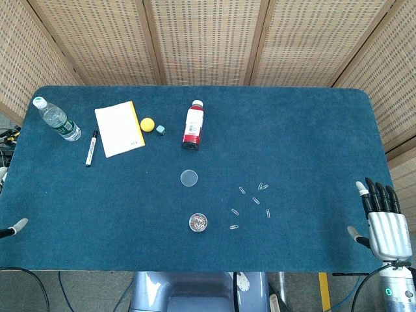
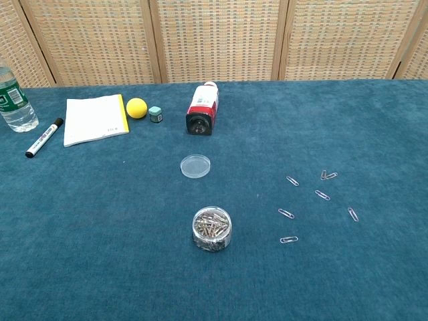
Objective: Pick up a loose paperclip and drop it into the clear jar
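Step in hand: approach, nothing yet grasped; loose silver wire paperclips (image 2: 286, 213) scattered on blue felt tabletop (image 1: 305, 130), just right of lidless clear jar (image 2: 212, 229); right robot hand (image 1: 382, 218) spread, empty, at tabletop's edge; reach and fine pinch judged required.

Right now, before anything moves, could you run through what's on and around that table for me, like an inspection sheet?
Surface: blue cloth table, flat.
Job's things: clear jar, open and holding paperclips; its lid lies apart, farther back; loose paperclips are scattered to the jar's right.
Clutter: water bottle, marker, notepad, yellow ball, small teal block, red bottle lying on its side.
Hands: right hand at the table's right edge, fingers extended, holding nothing; left hand only a tip at the left edge.
Cables: dark cables below the near edge.
Surroundings: woven screen panels behind.
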Robot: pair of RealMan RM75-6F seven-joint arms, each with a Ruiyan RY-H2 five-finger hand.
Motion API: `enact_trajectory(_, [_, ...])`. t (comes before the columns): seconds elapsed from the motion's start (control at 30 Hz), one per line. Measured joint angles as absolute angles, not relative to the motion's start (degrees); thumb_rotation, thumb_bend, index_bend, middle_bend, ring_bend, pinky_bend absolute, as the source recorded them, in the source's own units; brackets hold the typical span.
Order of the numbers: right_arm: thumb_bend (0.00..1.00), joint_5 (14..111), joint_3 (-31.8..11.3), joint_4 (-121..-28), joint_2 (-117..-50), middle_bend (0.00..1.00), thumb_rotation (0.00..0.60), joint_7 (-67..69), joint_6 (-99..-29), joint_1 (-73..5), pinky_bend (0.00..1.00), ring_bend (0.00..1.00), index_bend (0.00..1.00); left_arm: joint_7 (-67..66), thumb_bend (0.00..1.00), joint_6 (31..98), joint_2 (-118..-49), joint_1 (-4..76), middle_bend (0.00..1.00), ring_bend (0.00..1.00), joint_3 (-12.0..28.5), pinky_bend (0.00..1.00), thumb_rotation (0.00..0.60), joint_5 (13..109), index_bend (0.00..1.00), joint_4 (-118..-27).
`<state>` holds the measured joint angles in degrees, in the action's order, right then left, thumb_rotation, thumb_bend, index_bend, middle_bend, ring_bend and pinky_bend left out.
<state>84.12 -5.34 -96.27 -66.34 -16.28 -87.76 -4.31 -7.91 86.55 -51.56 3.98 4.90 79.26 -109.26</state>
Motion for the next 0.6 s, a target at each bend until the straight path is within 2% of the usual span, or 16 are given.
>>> enact_trajectory(0.27, [0.00,86.0,-4.9,-95.1,-66.7,0.00,0.600,-14.7,-87.0,-5.0,0.00,0.00,0.00,-7.5,0.00,86.4,-51.4,4.0,0.00,0.00,5.1,0.00,0.600,78.7,0.00,-109.3])
enact_trajectory(0.4, [0.00,88.0,-4.9,-93.6,-67.1,0.00,0.600,-11.8,-84.3,-7.5,0.00,0.00,0.00,-7.8,0.00,86.2,-51.4,4.2,0.00,0.00,5.3,0.00,0.600,78.4,0.00,-109.3])
enact_trajectory(0.5, [0.00,89.9,-5.2,-92.4,-67.1,0.00,0.600,-10.6,-80.9,-10.7,0.00,0.00,0.05,-8.3,0.00,85.9,-51.6,4.5,0.00,0.00,5.5,0.00,0.600,77.8,0.00,-109.3])
enact_trajectory(0.6, [0.00,92.2,-5.5,-91.2,-67.1,0.00,0.600,-7.9,-77.0,-14.8,0.00,0.00,0.16,-9.0,0.00,85.4,-51.9,4.8,0.00,0.00,5.7,0.00,0.600,77.1,0.00,-109.2])
